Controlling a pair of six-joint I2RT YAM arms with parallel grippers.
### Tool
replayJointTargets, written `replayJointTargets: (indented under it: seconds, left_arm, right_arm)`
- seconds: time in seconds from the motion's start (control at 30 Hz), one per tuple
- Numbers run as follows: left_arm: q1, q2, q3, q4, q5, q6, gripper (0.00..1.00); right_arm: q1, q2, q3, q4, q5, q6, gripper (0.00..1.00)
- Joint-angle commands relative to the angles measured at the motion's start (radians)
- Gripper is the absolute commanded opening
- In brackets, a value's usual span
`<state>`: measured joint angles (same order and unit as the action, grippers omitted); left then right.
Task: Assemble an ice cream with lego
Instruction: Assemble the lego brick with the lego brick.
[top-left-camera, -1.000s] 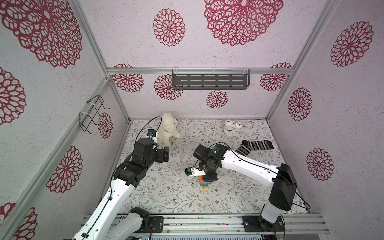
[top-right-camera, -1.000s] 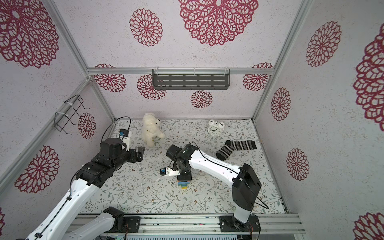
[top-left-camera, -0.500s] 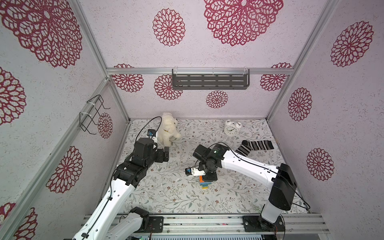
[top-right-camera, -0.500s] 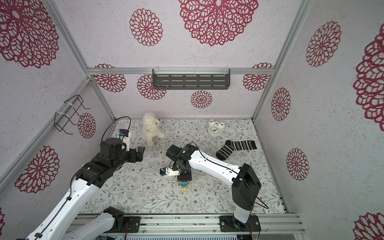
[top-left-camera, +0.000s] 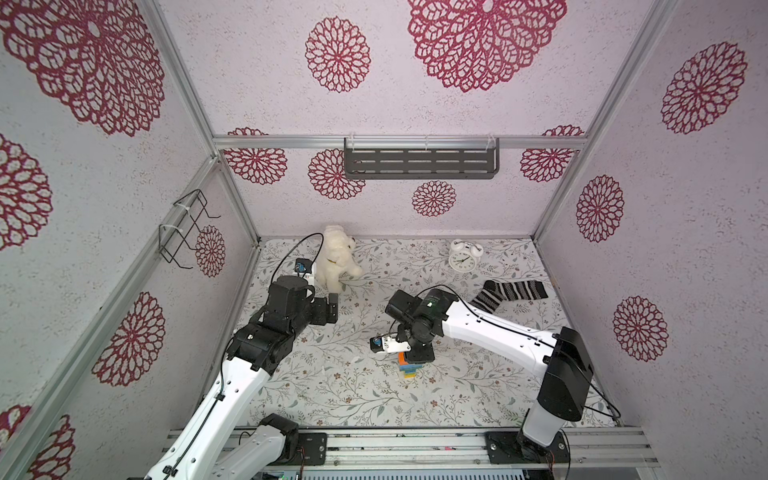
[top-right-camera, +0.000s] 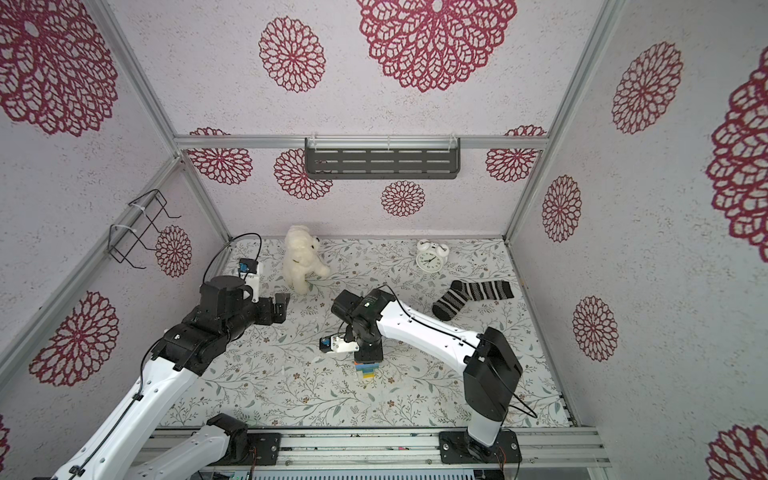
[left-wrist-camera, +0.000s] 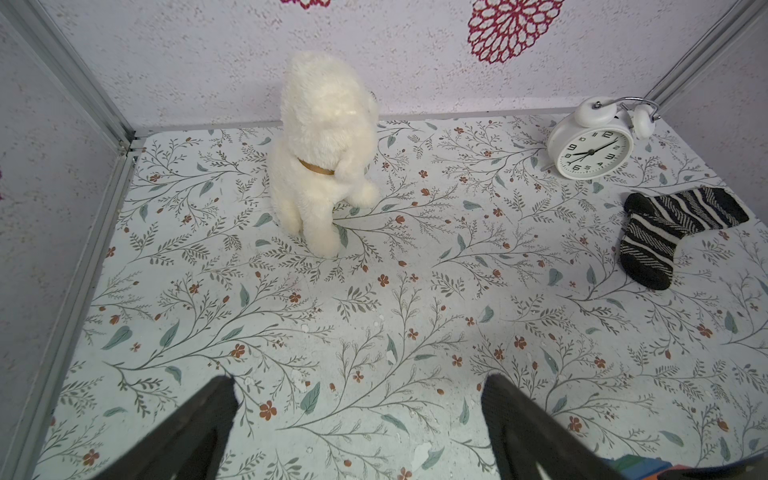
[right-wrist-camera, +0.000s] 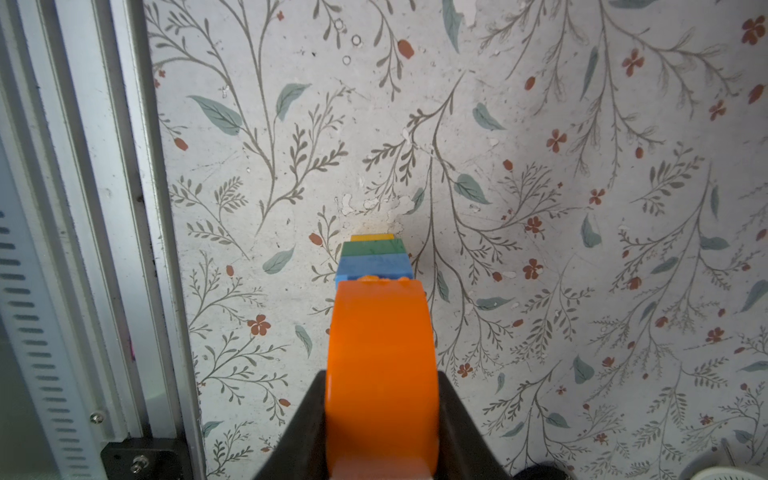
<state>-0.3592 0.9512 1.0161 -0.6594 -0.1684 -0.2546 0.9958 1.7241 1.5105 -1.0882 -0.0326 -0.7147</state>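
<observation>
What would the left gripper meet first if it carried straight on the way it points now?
Probably the floral mat: the left gripper, open and empty, tilts down toward bare mat. The plush dog sits farther off, seemingly beside that line, though depth is unclear.

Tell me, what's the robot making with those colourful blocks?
It's building an ice cream out of lego. The right gripper is shut on the orange brick, which sits on top of the ice cream stack standing on the flowery table. The left gripper is open and empty, near the plush dog. The clock and sock lie at the back.
</observation>
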Motion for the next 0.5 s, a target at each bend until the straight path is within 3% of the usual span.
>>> replayJointTargets:
  seconds: [0.0,0.47]
  left_arm:
    - [0.011,-0.005,0.010,0.003,0.006,0.009,0.97]
    - [0.010,-0.009,0.009,0.002,0.006,0.011,0.97]
  right_arm:
    - [0.001,-0.003,-0.009,-0.016,0.031,-0.020,0.20]
    - [0.001,-0.005,-0.009,-0.011,0.024,-0.012,0.20]
